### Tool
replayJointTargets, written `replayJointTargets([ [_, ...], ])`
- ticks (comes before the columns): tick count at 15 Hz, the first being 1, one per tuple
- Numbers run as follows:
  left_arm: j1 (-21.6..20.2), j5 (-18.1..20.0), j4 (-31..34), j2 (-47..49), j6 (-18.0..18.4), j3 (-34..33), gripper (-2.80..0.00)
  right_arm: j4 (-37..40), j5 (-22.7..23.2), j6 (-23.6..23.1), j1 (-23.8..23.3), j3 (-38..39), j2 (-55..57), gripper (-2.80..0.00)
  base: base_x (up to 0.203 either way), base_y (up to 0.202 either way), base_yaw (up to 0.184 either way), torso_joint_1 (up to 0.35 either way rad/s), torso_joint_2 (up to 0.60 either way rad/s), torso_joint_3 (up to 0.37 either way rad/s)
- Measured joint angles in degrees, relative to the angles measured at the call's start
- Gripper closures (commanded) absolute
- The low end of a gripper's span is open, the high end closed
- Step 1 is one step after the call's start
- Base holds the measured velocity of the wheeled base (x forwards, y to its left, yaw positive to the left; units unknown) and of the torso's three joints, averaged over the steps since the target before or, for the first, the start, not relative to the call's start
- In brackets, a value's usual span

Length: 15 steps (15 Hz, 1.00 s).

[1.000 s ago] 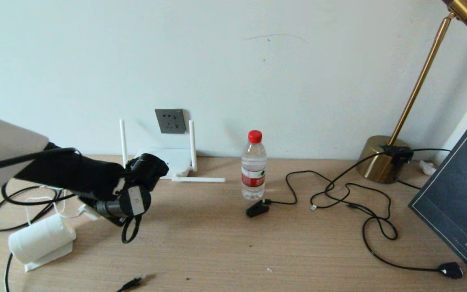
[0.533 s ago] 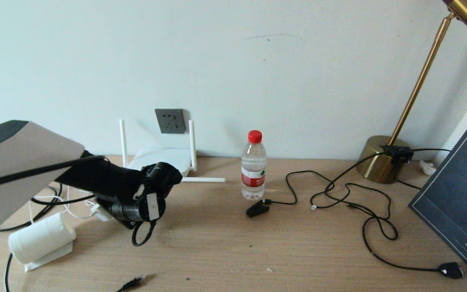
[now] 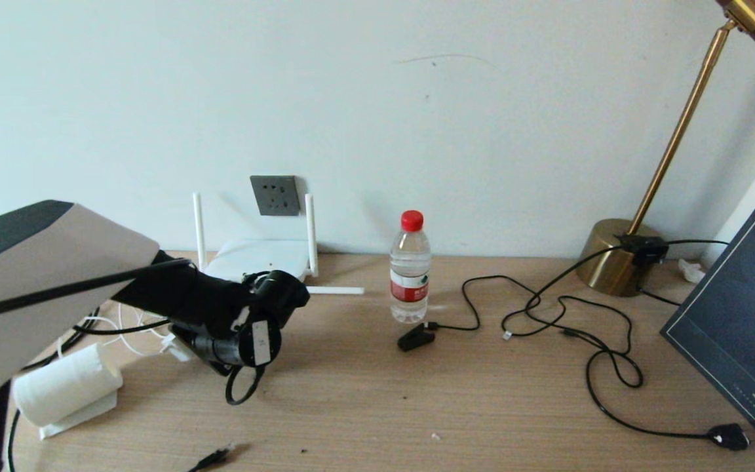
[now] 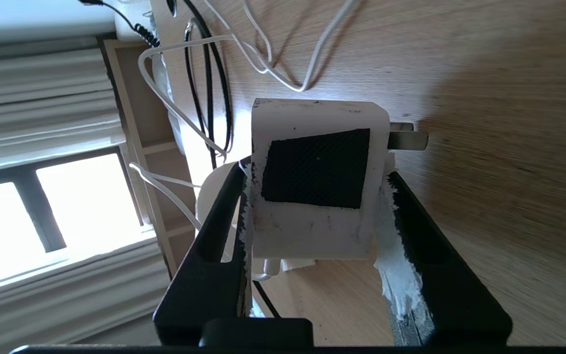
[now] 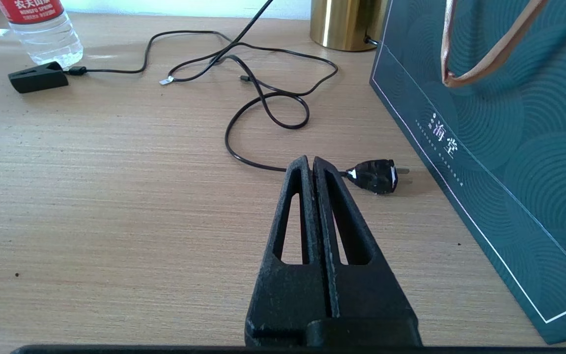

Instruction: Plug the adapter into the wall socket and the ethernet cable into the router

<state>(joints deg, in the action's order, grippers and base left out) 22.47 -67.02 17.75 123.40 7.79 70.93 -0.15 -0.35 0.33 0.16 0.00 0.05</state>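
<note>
The wooden worktop (image 3: 482,406) is carrying everything, running back to a pale wall. At three o'clock in the head view a dark teal paper bag (image 5: 509,147) is standing with printed pale characters on its side, too stylised to read surely; what is inside it cannot be seen. At two o'clock a brass lamp (image 3: 613,262) is rising from its round base. At nine o'clock the left arm is reaching in over the worktop, and the left gripper (image 4: 317,196) is clamping the adapter (image 4: 315,177), its fingers (image 4: 214,236) pressing both white sides while the dark square face is showing and the metal prongs are sticking out past the jaw. The white cord is trailing away behind it.

At eleven o'clock the router (image 3: 256,259) is lying against the wall with two antennas upright and one lying flat on the worktop, and the wall socket (image 3: 275,195) is sitting just above it, nothing plugged in. At centre a clear water bottle (image 3: 410,269) with a red cap is standing, appearing mostly full; its red label is carrying white Chinese characters. A white paper roll (image 3: 66,390) is lying at eight o'clock. The ethernet cable (image 3: 213,457) is showing its connector at seven o'clock. The right gripper (image 5: 312,167) is hovering with its jaws pressed together on nothing, near a black plug (image 5: 376,175).
</note>
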Motion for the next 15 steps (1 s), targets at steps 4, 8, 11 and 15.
replayJointTargets([
  [4, 1.3, -0.3, 0.5, 1.0, -1.5, 0.0, -2.8, 0.0, 0.0, 0.0, 0.0, 0.0, 0.0, 0.0, 0.0, 0.0, 0.0, 0.0, 0.0, 0.0],
  [8, 2.2, -0.3, 0.4, 1.5, -1.8, 0.0, -2.8, 0.0, 0.0, 0.0, 0.0, 0.0, 0.0, 0.0, 0.0, 0.0, 0.0, 0.0, 0.0, 0.0],
  [11, 3.4, -0.4, 0.6, 1.6, -2.8, 0.0, -2.8, 0.0, 0.0, 0.0, 0.0, 0.0, 0.0, 0.0, 0.0, 0.0, 0.0, 0.0, 0.0, 0.0],
  [15, 4.6, 0.2, 0.6, 1.2, -3.8, -0.1, -2.8, 0.0, 0.0, 0.0, 0.0, 0.0, 0.0, 0.0, 0.0, 0.0, 0.0, 0.0, 0.0, 0.0],
])
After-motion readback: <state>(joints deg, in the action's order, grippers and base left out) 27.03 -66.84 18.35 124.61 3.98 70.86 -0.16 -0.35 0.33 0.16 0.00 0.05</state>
